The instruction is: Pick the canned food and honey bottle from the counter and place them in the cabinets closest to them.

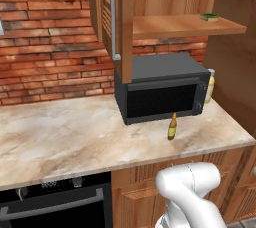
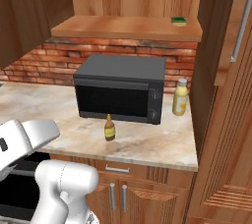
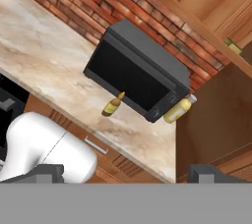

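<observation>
While I look from the left base view, I count one honey bottle (image 1: 172, 126) standing upright on the tabletop (image 1: 75, 137), long axis vertical, dark neck up, just in front of the microwave (image 1: 162, 88). One pale yellow bottle (image 1: 210, 86) is half hidden behind the microwave's right end. One green sponge (image 1: 209, 17) lies on the open cabinet shelf (image 1: 185, 25) above. The open cabinet door (image 1: 112, 17) is cut off at the top, and the oven (image 1: 55, 207) below is cut by the edge.

From the right base view, the honey bottle (image 2: 110, 128) stands apart from the microwave (image 2: 120, 89), near its middle. The yellow bottle (image 2: 180, 97) shows whole beside it, upright; the sponge (image 2: 178, 20) sits far right on the shelf.

Through the hand view, rolled, the honey bottle (image 3: 113, 104) appears slanted, and I can make out its yellow-green label. My hand (image 3: 125, 175) hangs well back from the tabletop, tips spread wide with nothing between them. I find no can.
</observation>
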